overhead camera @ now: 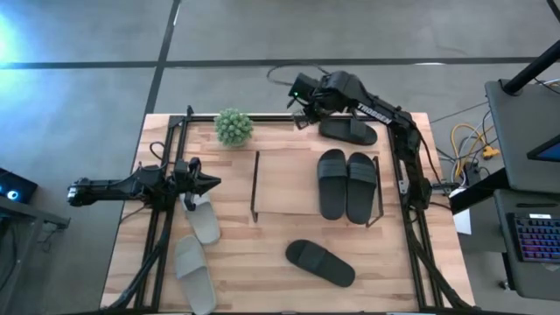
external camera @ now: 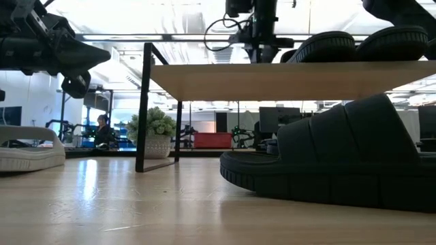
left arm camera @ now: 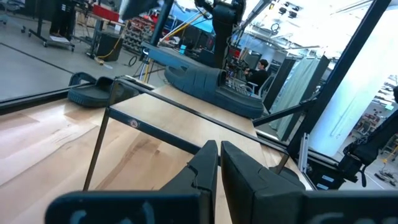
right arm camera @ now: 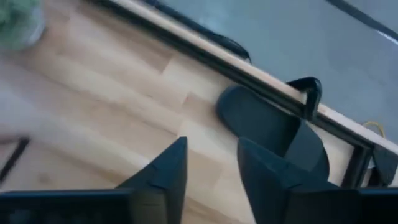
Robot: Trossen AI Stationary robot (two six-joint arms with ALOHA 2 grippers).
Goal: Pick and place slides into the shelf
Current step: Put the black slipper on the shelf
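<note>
Hovering with empty, parted fingers, the right gripper [overhead camera: 302, 112] is seen just beside the black rubber slide [overhead camera: 347, 131] lying lengthwise along the surface's [overhead camera: 262, 254] far edge, behind the pale wooden shelf [overhead camera: 284, 184].

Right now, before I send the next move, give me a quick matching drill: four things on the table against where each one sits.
Things:
1. black pair
2. lone black slide
3. plant
4. right end effector

Places:
A. far edge, over a black slide
B. on the shelf top
C. far side, left of the shelf
D. on the table in front of the shelf

Pairs: 1-B, 2-D, 3-C, 4-A
</note>
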